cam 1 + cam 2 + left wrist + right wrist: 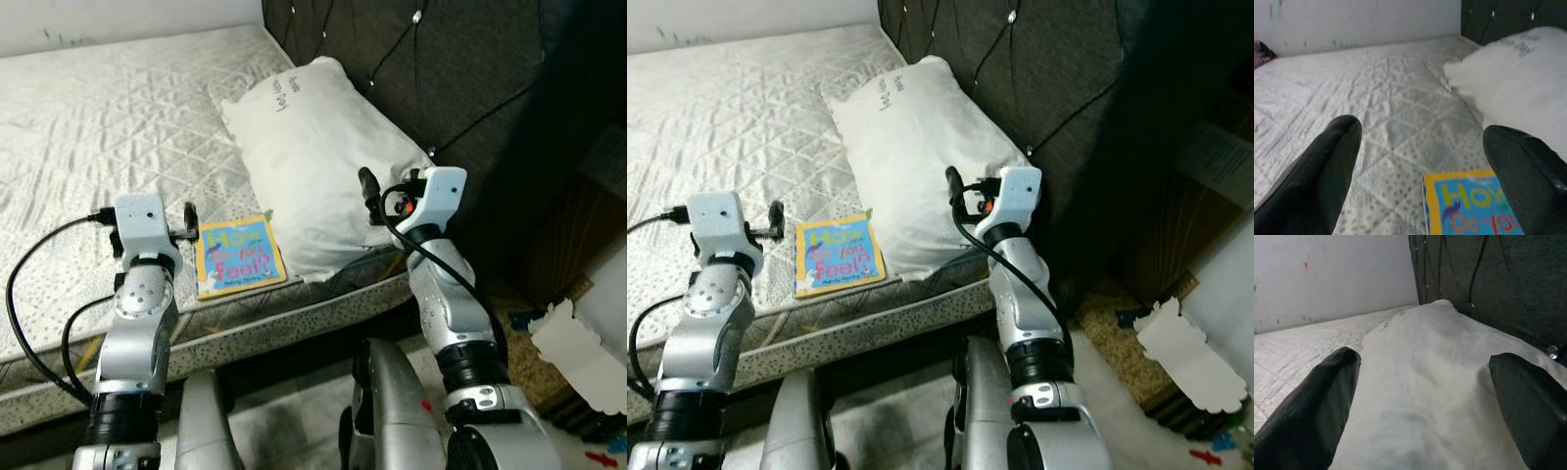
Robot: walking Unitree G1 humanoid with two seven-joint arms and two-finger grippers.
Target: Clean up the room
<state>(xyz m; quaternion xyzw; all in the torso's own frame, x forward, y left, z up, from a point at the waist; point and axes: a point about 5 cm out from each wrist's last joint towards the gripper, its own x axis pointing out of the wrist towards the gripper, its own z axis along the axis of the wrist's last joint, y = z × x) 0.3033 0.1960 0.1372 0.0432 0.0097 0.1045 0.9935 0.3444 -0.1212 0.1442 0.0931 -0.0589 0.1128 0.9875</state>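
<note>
book (239,258) cover reading "How do you feel?", illegible handwriting on pillow (323,166)

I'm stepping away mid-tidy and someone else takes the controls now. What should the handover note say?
Left gripper: open, holding nothing, raised over the mattress just short of the book.
Right gripper: open, holding nothing, poised over the near end of the white pillow.
Book lies flat near the mattress's front edge, beside the pillow.
White torn cardboard lies on the floor to the right.
Done: nothing picked up yet.
Left: probably take the book, then the floor clutter.
</note>
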